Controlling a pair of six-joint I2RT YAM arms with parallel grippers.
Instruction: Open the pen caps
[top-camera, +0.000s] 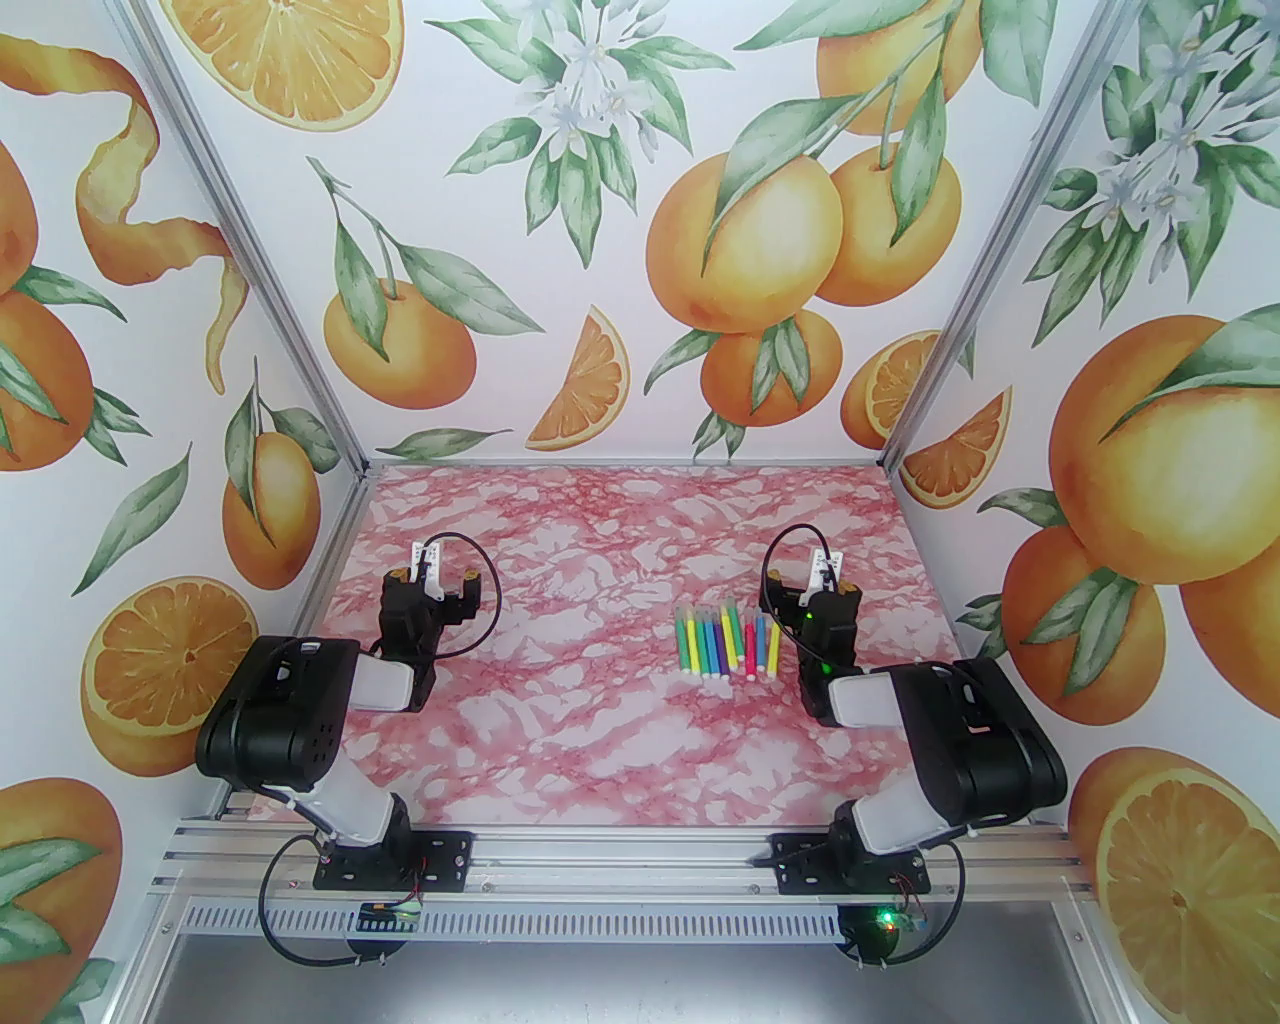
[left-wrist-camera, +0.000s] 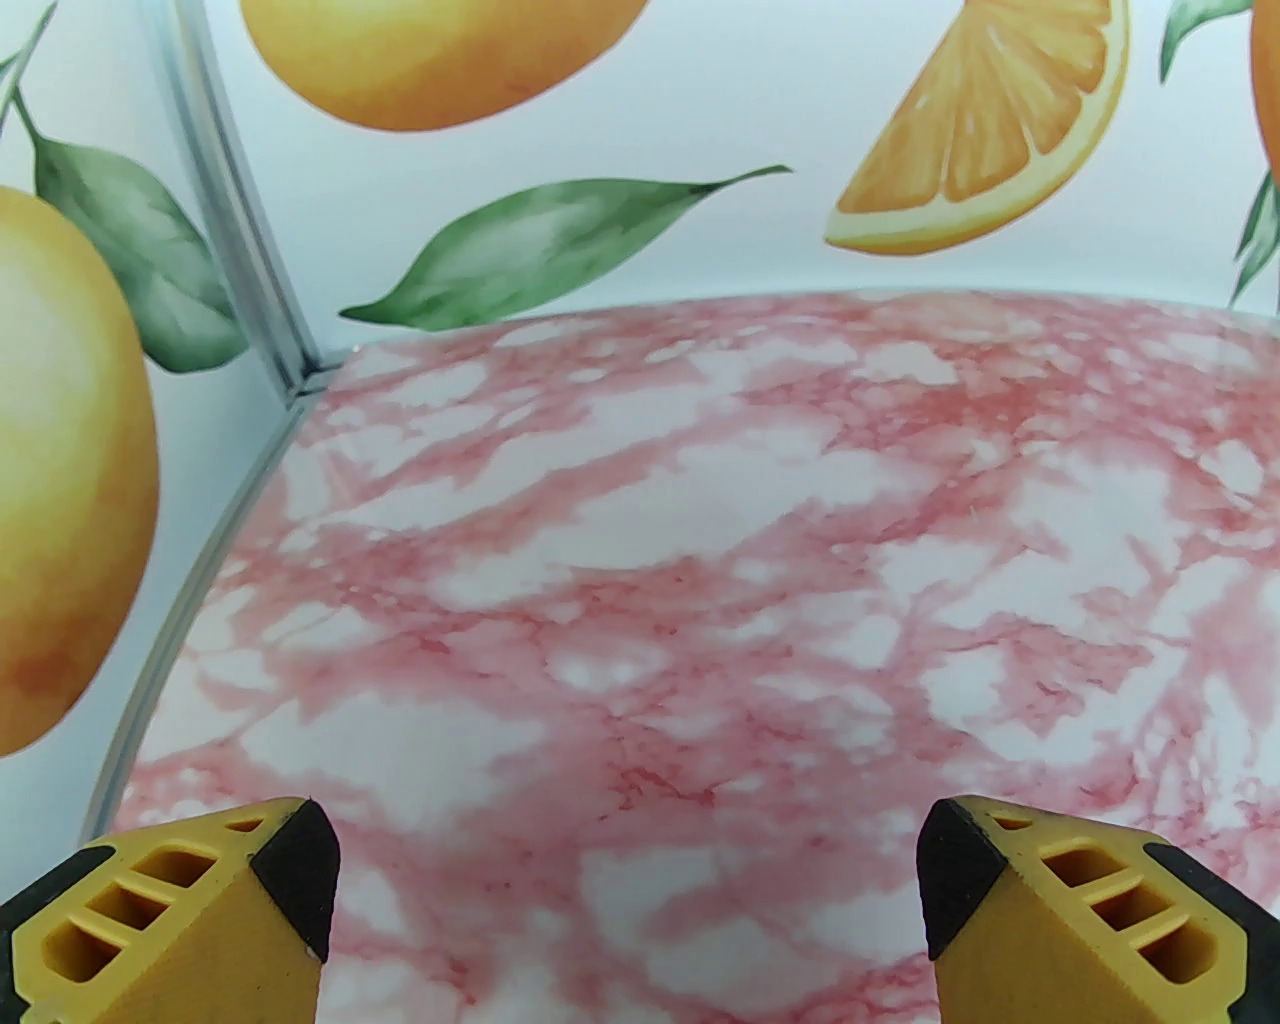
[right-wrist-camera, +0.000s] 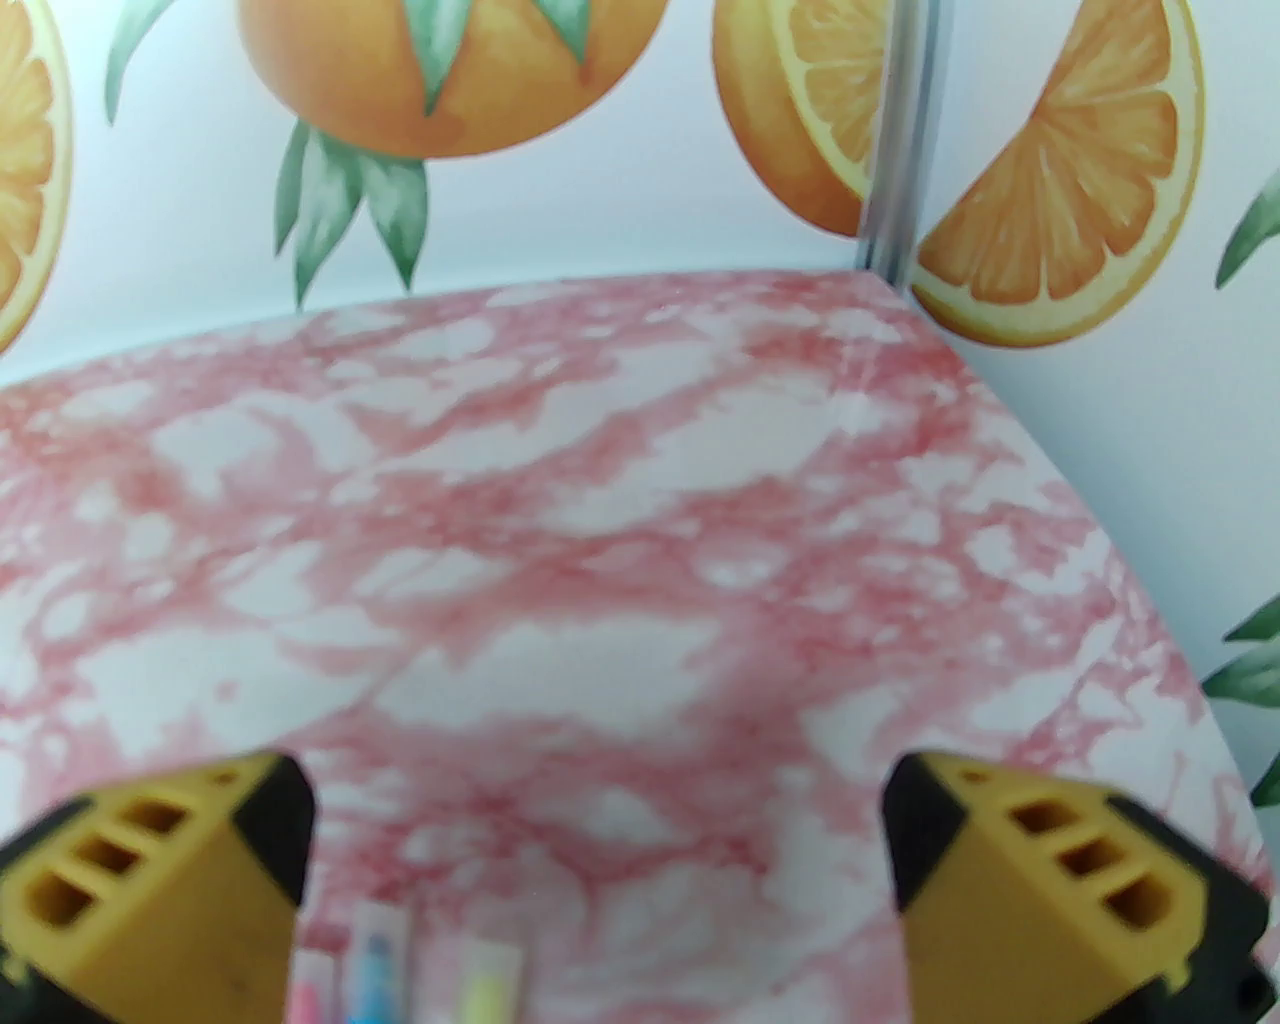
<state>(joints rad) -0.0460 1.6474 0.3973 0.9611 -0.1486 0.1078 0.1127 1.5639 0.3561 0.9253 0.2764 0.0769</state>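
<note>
Several capped markers (top-camera: 728, 648) lie side by side in a row on the pink marble table (top-camera: 560, 720), right of centre, white end plugs toward me. The pen caps (top-camera: 727, 612), clear and colourless, sit on the far ends of the green, yellow, blue, purple, pink and red barrels. My right gripper (top-camera: 815, 580) hovers open just right of the row's far end. In the right wrist view, blurred cap ends of pink, blue and yellow markers show at the bottom edge, in the left part of the gap of the right gripper (right-wrist-camera: 597, 810). My left gripper (top-camera: 435, 572) (left-wrist-camera: 628, 850) is open over bare table at the left, far from the markers.
Walls printed with oranges close in the table at the back (top-camera: 640, 300), left and right. An aluminium rail (top-camera: 620, 860) carrying both arm bases runs along the near edge. The left back corner post (left-wrist-camera: 215, 200) stands ahead of the left gripper.
</note>
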